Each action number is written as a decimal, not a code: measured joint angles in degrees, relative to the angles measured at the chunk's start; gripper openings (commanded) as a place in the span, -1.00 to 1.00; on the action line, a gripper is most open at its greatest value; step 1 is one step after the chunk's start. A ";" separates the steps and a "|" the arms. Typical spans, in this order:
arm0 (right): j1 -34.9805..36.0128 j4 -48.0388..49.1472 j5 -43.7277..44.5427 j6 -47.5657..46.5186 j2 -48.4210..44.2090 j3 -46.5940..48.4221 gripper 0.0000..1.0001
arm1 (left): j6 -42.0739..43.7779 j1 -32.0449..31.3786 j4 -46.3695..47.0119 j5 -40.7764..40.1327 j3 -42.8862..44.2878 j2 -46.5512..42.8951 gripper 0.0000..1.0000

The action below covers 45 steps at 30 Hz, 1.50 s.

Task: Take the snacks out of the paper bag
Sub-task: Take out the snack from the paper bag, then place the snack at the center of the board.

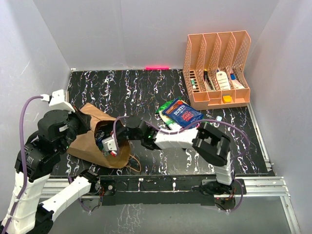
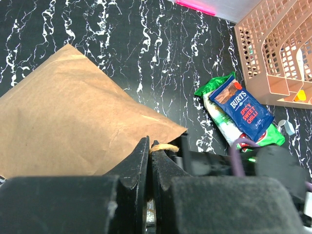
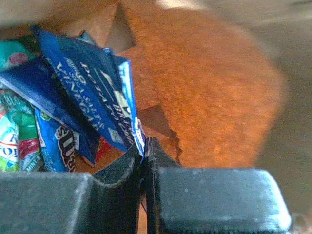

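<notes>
From above, the paper bag (image 1: 85,141) hides the tips of the right pincer (image 3: 145,148) and nearly all that lies inside. In the right wrist view the print on the blue packet (image 3: 92,92) is only partly legible, the neighbouring packets (image 3: 14,126) run off the left edge, and the bag's far wall is a blur. The items in the orange rack (image 1: 214,103) are too small to identify.

The black marbled worktop (image 1: 131,92) is carrying a paper bag (image 1: 100,122) at left, a green packet (image 1: 162,109) centrally, an orange file rack (image 1: 217,100) far right.
</notes>
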 measured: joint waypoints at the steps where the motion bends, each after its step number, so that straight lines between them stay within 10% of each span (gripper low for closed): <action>1: -0.09 0.31 -0.22 1.75 -1.73 -0.81 -0.85 | -0.02 0.00 0.02 -0.15 -0.24 -0.13 -1.00; 13: 1.53 -6.10 -5.09 30.21 -24.92 -14.91 -0.85 | 0.87 0.00 1.75 -0.90 -0.33 -0.13 -1.00; 25: 2.40 -51.23 16.35 82.82 -50.29 -13.55 -0.85 | 1.70 0.00 2.62 -1.62 0.52 -0.35 -1.00; 34: 0.09 -76.08 30.86 104.43 -49.77 -6.56 -0.85 | 0.57 0.00 2.91 -1.60 0.28 -1.27 -1.00; 45: -25.64 -64.08 11.91 109.02 -35.80 0.02 -0.85 | -0.09 0.00 2.29 -1.60 0.76 -1.27 -1.00</action>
